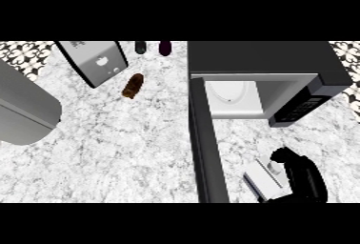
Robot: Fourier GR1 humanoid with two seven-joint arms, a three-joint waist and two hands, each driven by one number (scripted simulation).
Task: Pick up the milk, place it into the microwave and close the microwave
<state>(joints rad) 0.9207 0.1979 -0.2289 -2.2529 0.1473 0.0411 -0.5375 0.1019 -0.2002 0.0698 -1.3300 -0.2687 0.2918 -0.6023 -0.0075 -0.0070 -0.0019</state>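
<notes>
Milk carton point(265, 180) held at five o'clock, in front of the open microwave point(281, 59).

The microwave's cavity is seen to hold only a white turntable plate point(228, 90); its door point(207, 143) is swung wide toward six o'clock. The carton is gripped by the right hand point(304, 176), whose black fingers are curled round it above the marble counter point(119, 143). A brown pastry point(133, 86) is seen at eleven o'clock.

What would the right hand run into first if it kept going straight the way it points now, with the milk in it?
The right hand, curled round the milk carton, points up the view toward the microwave. It would likely meet the control panel at the right of the opening first, though depth is unclear.
</notes>
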